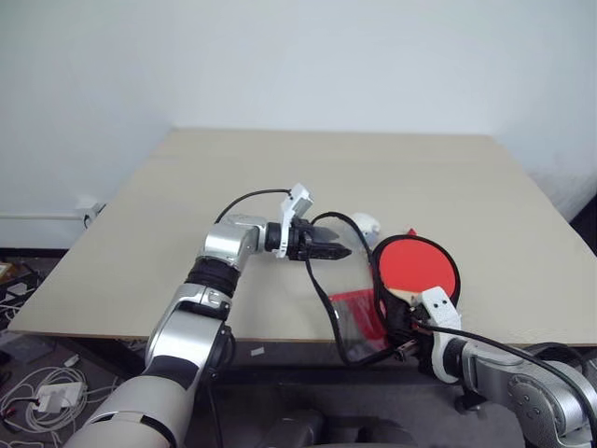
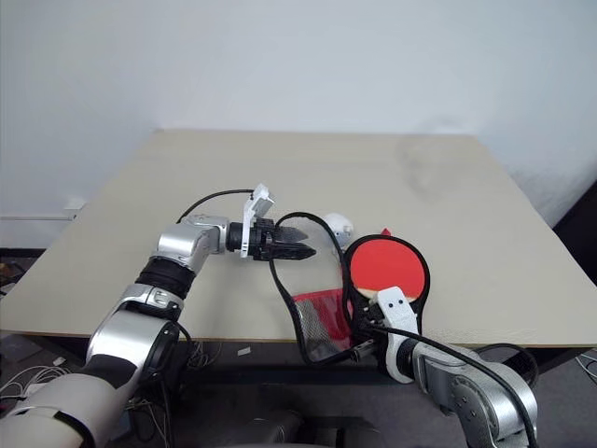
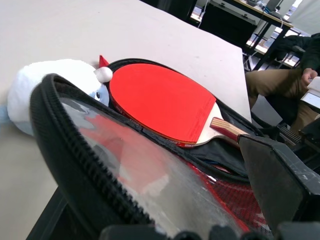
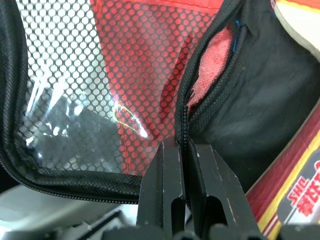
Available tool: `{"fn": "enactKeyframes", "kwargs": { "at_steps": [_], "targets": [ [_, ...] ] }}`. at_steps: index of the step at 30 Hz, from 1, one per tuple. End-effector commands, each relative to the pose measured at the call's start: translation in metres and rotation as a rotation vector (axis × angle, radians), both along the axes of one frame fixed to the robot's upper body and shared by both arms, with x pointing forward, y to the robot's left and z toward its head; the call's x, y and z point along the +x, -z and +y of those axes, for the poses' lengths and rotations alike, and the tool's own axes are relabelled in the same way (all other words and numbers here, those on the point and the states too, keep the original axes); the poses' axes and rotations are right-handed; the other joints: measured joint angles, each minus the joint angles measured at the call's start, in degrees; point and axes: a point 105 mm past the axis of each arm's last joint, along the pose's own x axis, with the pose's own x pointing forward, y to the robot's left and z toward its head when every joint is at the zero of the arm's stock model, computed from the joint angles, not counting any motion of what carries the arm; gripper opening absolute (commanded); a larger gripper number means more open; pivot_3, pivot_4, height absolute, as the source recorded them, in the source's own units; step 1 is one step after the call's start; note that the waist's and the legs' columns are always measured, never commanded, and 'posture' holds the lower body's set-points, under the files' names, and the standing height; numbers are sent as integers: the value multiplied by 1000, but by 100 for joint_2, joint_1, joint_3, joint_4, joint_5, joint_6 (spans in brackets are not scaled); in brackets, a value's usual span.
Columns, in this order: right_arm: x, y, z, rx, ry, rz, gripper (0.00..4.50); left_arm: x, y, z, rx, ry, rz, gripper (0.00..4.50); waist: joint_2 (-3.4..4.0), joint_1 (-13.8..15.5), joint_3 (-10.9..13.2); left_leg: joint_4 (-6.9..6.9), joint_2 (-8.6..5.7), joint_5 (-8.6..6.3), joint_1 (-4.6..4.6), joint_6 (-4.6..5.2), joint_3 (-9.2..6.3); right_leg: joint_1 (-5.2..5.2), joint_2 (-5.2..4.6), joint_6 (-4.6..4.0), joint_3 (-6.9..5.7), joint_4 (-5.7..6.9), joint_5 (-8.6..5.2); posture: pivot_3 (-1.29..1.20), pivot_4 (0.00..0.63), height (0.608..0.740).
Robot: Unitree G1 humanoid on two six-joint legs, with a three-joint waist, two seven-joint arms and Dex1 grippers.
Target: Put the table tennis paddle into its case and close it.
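The table tennis paddle (image 1: 415,264) lies red face up in the open case's lower half, its pale handle (image 3: 227,129) pointing toward the table's front edge. The case's lid (image 1: 359,313), black-rimmed with mesh and clear film, stands raised beside it. My left gripper (image 1: 334,250) is at the top of the lid's rim, jaws apart, with the rim (image 3: 75,165) running across between the fingers (image 3: 272,175). My right gripper (image 4: 182,142) is shut on the case's black zipper edge by the handle end, low at the table's front edge (image 1: 403,329).
A small white roundish object (image 1: 367,224) lies just behind the case, touching it. The pale table (image 1: 280,177) stretches bare to the back and left. Cables lie on the floor at the left (image 1: 47,392). A seated person (image 3: 285,85) is beyond the table.
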Motion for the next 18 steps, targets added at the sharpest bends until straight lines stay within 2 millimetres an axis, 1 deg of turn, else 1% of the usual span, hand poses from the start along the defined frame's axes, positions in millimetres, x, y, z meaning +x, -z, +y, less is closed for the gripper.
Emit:
{"fn": "enactKeyframes", "kwargs": {
  "at_steps": [1, 5, 6, 8, 10, 12, 14, 15, 17, 18],
  "targets": [
    [15, -9, -19, -59, 54, -86, 733, 2, -15, -5, -25, 19, -39, 3903, 0, 2, 0, 2, 0, 0, 0, 0, 0, 0, 0, 0, 0, 0, 0, 0, 0, 740],
    [17, -25, -23, -11, 44, -130, 1971, 1, -13, -4, -22, 16, -32, 3903, -2, 58, 2, 10, -3, 0, -3, 1, 0, 4, -3, 1, -2, 0, 0, 0, 0, 740],
    [19, -28, -25, -11, 45, -142, 1971, 1, -13, -4, -22, 16, -30, 3903, -2, 64, 2, 10, -3, 0, -3, 1, 1, 4, -3, 1, -1, 0, 1, 0, 0, 740],
    [25, -33, -37, -41, 72, -181, 1971, 1, -12, -5, -20, 17, -28, 3903, -2, 69, 2, 10, -3, 0, -4, 1, 1, 4, -3, 1, -1, 0, 1, 0, 0, 740],
    [28, -38, -44, -50, 86, -205, 1971, 2, -13, -5, -19, 18, -27, 3903, -3, 67, 3, 10, -3, 0, -4, 1, 2, 4, -4, 1, -1, 0, 1, 0, 0, 740],
    [37, -51, -52, -32, 124, -274, 1971, 0, -14, -5, -28, 25, -17, 3903, -4, 66, 4, 9, -2, 0, -4, 1, 1, 4, -3, 2, -1, 0, 1, 0, 0, 740],
    [50, -65, -63, -3, 207, -355, 1971, -6, -13, -6, -32, 55, 1, 3903, -4, 65, 4, 8, -2, -1, -4, 2, 1, 3, -3, 1, -1, 0, 1, 0, 0, 740],
    [54, -69, -68, 9, 241, -377, 1971, -8, -13, -6, -33, 67, 7, 3903, -4, 63, 4, 8, -1, -1, -4, 2, 1, 3, -3, 1, -1, 0, 1, 0, 0, 740],
    [68, -77, -85, 41, 369, -423, 1971, -13, -17, -14, -57, 105, 19, 3903, -5, 63, 4, 7, -1, 0, -4, 1, 1, 2, -2, 1, 0, 0, 1, 0, 0, 740],
    [74, -80, -93, 63, 432, -445, 1971, -16, -23, -20, -84, 126, 29, 3903, -4, 68, 4, 7, -1, 0, -4, 1, 1, 2, -1, 1, 0, 0, 1, 0, 0, 740]
  ]
}}
